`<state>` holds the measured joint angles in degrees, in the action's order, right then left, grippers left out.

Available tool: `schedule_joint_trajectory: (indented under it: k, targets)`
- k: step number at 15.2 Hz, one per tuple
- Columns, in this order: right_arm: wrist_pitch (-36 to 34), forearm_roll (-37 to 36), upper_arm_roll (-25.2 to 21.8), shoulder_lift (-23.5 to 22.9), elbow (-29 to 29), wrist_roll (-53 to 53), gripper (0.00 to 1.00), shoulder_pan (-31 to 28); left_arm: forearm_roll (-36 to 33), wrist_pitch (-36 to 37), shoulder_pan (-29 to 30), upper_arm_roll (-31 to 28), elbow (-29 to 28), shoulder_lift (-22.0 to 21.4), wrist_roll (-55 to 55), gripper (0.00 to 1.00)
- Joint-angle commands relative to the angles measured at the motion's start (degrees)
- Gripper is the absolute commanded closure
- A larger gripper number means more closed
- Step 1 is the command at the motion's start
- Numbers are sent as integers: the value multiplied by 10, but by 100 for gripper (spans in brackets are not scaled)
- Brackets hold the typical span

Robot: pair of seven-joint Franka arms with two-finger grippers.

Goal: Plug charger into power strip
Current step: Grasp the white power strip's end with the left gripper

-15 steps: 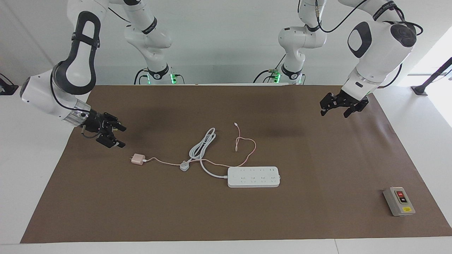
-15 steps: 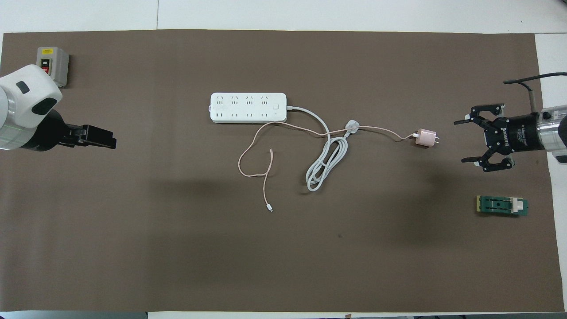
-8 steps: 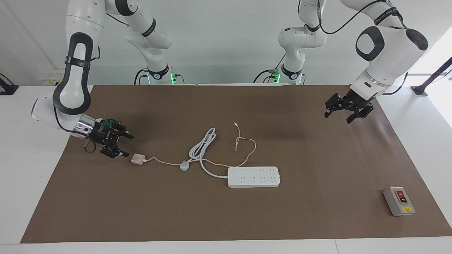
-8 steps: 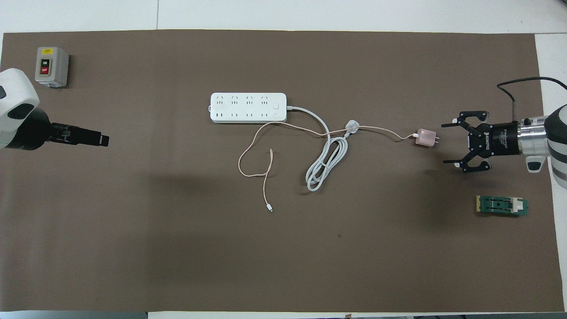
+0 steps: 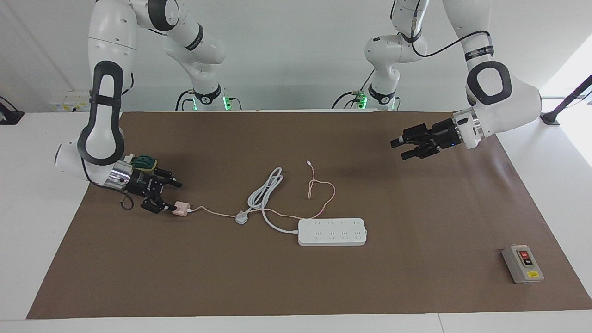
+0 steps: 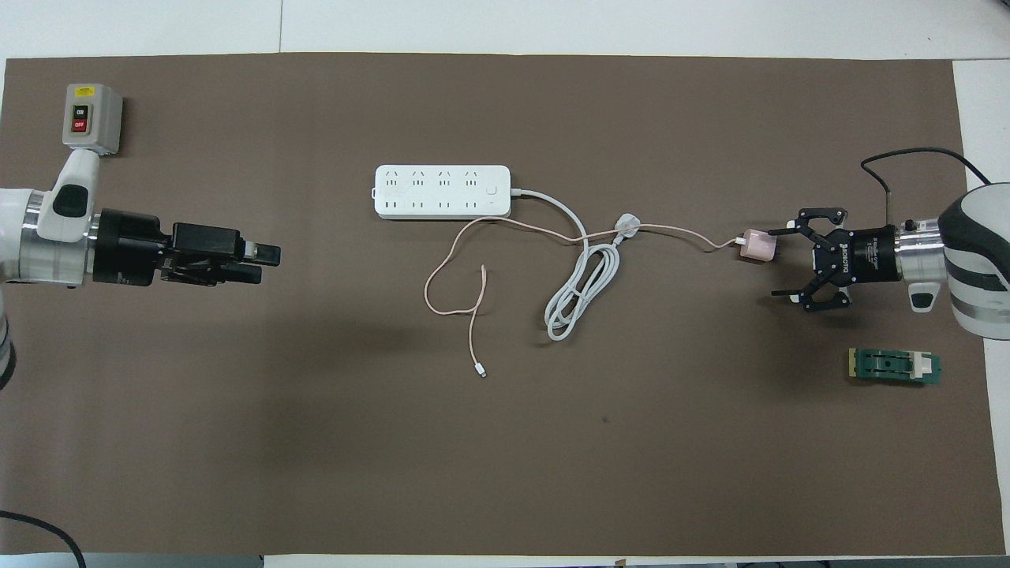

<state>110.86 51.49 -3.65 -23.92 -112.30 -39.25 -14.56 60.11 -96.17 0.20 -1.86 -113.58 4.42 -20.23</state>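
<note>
The right hand (image 5: 167, 196) sits low at the right arm's end of the bench, its forearm sloping steeply down and its fingers pointed toward the charger (image 5: 181, 208). Its fingers are spread, one fingertip (image 6: 777, 231) just beside the charger's pronged end; whether it touches cannot be told. A green fixture (image 6: 894, 367) lies on the mat nearer to the robots than that hand.

The charger rests on the brown mat (image 5: 296, 286), and its thin pink cable (image 5: 323, 194) runs toward the middle, crossing a white plug (image 5: 241, 216) and its coiled white cord (image 5: 264, 190). The power strip (image 5: 332, 231) lies flat near the middle of the bench, farther from the robots than the cord coil, sockets facing up.

The left hand (image 5: 401, 148) hangs in the air over bare mat at the left arm's end, wrist bent so the fingers point sideways toward the middle, fingers spread and holding nothing. A grey switch box (image 5: 522, 263) stands at the mat's corner.

The mat covers a white bench before a plain white wall. Count: two arms, one charger, one strip, one switch box, one green fixture.
</note>
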Motion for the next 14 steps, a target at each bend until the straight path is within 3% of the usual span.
schedule_joint_trajectory:
  k: [1, 3, 6, 8, 10, 13, 14]
  targets:
    - [17, 19, 2, -14, 3, 38, 0, -3, 166, 12, -42, -1, -25, 24, -16, 0]
    - [34, 34, 2, -19, 3, 50, 0, 2, 252, 6, -85, -1, -26, 51, -41, 0]
    - [62, 48, 3, -24, 4, 55, 0, 12, 456, 13, -168, -2, -29, 116, -111, 0]
    - [62, 48, 3, -24, 4, 55, 0, 16, 498, 1, -203, -4, 2, 150, -183, 0]
    - [71, 48, 3, -30, 3, 59, 39, 18, 496, -20, -209, -3, 18, 153, -185, 0]
    - [74, 58, 3, -42, 1, 96, 53, 18, 496, -35, -224, -4, 14, 154, -189, 0]
    - [74, 61, 3, -44, 2, 100, 54, 17, 493, -48, -232, -4, 11, 154, -195, 0]
